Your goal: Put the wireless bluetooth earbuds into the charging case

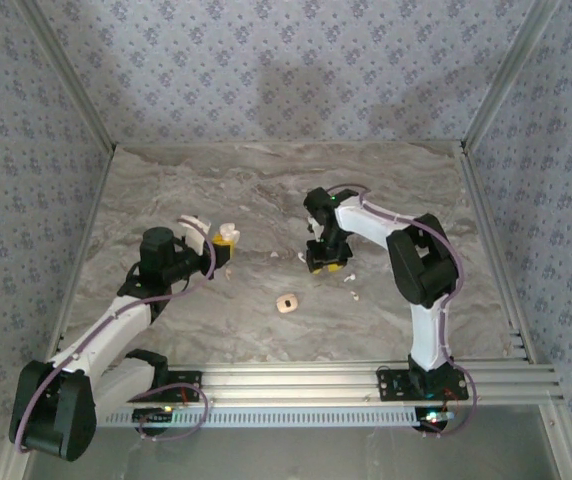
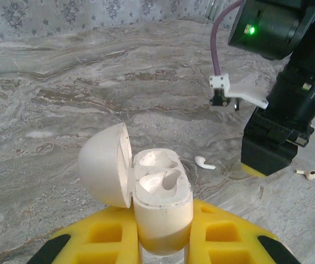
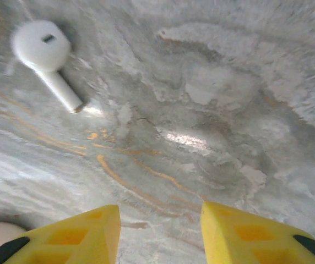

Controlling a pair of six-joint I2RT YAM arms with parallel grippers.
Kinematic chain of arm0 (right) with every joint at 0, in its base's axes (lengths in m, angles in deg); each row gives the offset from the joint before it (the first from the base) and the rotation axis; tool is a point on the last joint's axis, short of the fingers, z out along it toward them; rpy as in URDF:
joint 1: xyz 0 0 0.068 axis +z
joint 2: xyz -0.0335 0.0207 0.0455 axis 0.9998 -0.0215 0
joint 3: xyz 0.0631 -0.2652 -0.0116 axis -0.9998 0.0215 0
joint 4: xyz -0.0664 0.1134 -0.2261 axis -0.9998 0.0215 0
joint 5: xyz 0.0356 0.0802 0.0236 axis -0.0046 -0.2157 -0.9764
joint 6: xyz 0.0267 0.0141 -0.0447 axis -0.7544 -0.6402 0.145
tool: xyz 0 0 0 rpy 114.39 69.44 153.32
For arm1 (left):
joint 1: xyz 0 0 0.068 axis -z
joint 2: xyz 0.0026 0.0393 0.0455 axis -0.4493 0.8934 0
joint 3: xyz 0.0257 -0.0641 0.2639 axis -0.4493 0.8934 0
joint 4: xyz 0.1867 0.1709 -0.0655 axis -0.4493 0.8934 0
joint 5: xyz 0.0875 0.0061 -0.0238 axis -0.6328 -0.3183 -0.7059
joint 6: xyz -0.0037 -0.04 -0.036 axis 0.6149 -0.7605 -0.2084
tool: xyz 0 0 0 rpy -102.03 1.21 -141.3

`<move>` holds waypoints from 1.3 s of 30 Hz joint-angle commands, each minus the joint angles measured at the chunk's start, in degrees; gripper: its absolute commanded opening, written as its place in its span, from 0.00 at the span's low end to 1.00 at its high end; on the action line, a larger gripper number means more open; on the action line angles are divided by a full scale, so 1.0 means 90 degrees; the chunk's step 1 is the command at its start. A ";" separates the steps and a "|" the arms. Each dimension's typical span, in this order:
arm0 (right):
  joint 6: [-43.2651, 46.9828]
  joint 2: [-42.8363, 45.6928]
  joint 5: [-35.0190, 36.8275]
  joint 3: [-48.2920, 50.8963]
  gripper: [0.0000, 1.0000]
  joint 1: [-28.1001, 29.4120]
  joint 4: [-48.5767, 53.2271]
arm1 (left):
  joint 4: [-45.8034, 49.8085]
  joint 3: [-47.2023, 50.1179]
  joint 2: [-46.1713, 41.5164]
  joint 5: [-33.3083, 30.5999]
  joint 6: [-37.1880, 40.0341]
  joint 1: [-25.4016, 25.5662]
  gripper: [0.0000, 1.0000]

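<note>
Two empty sockets face up in the small rounded cream-white plastic charging case (image 2: pixel 163 201). It sits lid-open in the lower middle of the left wrist view, clamped between the yellow fingers of the left gripper (image 2: pixel 166 239). Neither bud is seated yet. In the right wrist view a tiny white plastic earbud (image 3: pixel 44 52) lies on the grey marbled tabletop (image 3: pixel 229 110) at upper left. The right gripper (image 3: pixel 160 228) hangs at the bottom edge, its yellow jaws parted with nothing between them. So the bud lies ahead and to the left of those fingertips, apart from them. Its long axis runs diagonally from the round head at upper left to the stem tip at lower right. The right arm is plainly the nearer one. I judge it must shift toward upper left and turn its jaws across the stem before closing.
</note>
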State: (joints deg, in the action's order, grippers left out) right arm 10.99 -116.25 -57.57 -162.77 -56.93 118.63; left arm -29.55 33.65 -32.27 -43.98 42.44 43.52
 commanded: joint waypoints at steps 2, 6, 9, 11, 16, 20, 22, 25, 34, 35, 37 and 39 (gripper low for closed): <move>-0.0903 0.0508 0.0054 -0.0354 0.46 -0.0127 0.0462 | -0.0005 -0.0239 -0.0034 0.0109 0.0107 -0.0052 0.18; -0.1040 0.0543 -0.0034 -0.0431 0.46 -0.0144 0.0034 | -0.0021 -0.0236 -0.0019 0.0117 0.0090 -0.0055 0.18; -0.0572 0.0345 -0.0063 -0.0737 0.45 -0.0071 -0.0171 | -0.0040 -0.0253 -0.0024 0.0126 0.0084 -0.0052 0.18; 0.0024 0.0101 0.0023 -0.1080 0.45 0.0027 -0.0058 | -0.0031 -0.0258 -0.0029 0.0128 0.0081 -0.0052 0.18; 0.1184 -0.0465 0.0280 -0.1741 0.44 0.0171 0.0526 | -0.0021 -0.0236 -0.0039 0.0128 0.0043 -0.0052 0.18; 0.1652 -0.0880 0.0291 -0.2205 0.43 0.0149 0.0769 | -0.0009 -0.0233 -0.0049 0.0082 0.0042 -0.0054 0.18; 0.1822 -0.1092 0.0307 -0.2438 0.42 0.0173 0.0802 | 0.0007 -0.0234 -0.0053 0.0052 0.0047 -0.0052 0.18; 0.2011 -0.1408 0.0298 -0.2756 0.42 0.0270 0.0960 | 0.0032 -0.0244 -0.0052 0.0030 0.0066 -0.0052 0.18; 0.2122 -0.2056 0.0335 -0.3368 0.40 0.0473 0.1389 | 0.0101 -0.0254 -0.0059 0.0011 0.0093 -0.0052 0.18; 0.2132 -0.2102 0.0368 -0.3402 0.40 0.0485 0.1429 | 0.0101 -0.0254 -0.0063 0.0006 0.0099 -0.0052 0.18; 0.2142 -0.2180 0.0439 -0.3461 0.40 0.0501 0.1488 | 0.0125 -0.0259 -0.0080 0.0001 0.0106 -0.0055 0.18; 0.2142 -0.2252 0.0502 -0.3518 0.40 0.0515 0.1581 | 0.0125 -0.0244 -0.0083 -0.0014 0.0111 -0.0052 0.18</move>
State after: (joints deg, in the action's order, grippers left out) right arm 29.13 -135.02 -54.84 -192.49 -52.38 129.19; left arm -28.85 33.41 -32.29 -44.01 42.54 43.52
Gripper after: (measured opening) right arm 0.399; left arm 0.195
